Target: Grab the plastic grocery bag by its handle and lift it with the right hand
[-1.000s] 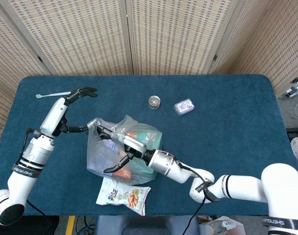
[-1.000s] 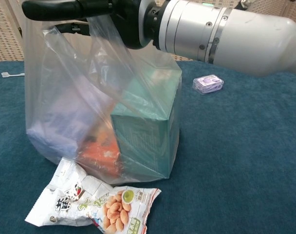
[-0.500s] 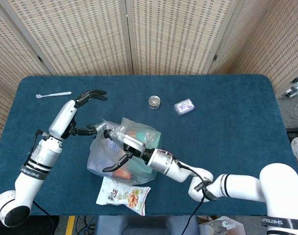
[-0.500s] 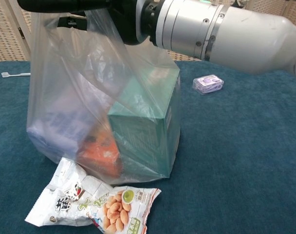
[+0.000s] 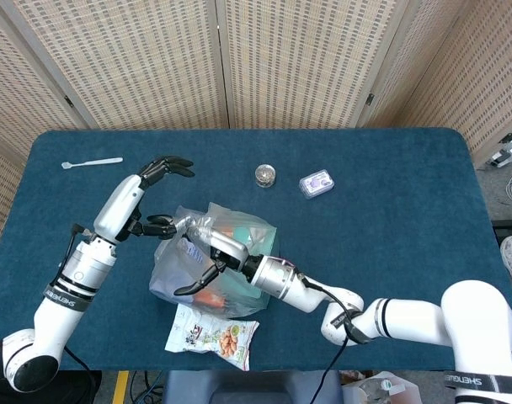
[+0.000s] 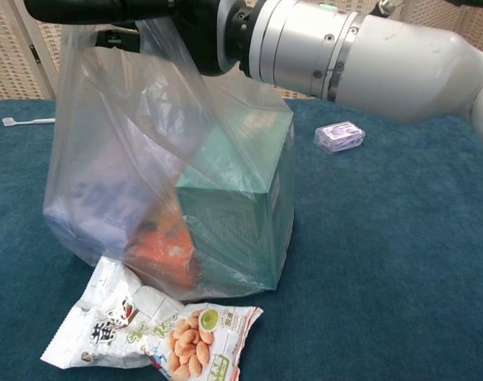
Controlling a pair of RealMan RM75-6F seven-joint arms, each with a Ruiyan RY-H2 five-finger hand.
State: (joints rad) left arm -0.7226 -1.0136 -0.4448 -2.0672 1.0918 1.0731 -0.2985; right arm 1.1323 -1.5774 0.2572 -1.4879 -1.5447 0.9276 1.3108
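The clear plastic grocery bag stands on the blue table with a teal box and an orange pack inside. My right hand reaches through the bag's top. The handle drapes over its dark fingers and is pulled taut upward, while the bag's bottom rests on the cloth. My left hand hovers at the bag's left edge with its fingers spread. Its thumb touches the plastic there.
A snack packet lies in front of the bag. Behind it sit a small round jar and a purple case. A white toothbrush lies at the far left. Screens stand behind the table.
My left hand has moved right, closing in on the bag's left edge. The right hand keeps the handle raised, and the bag's top has shifted slightly right.
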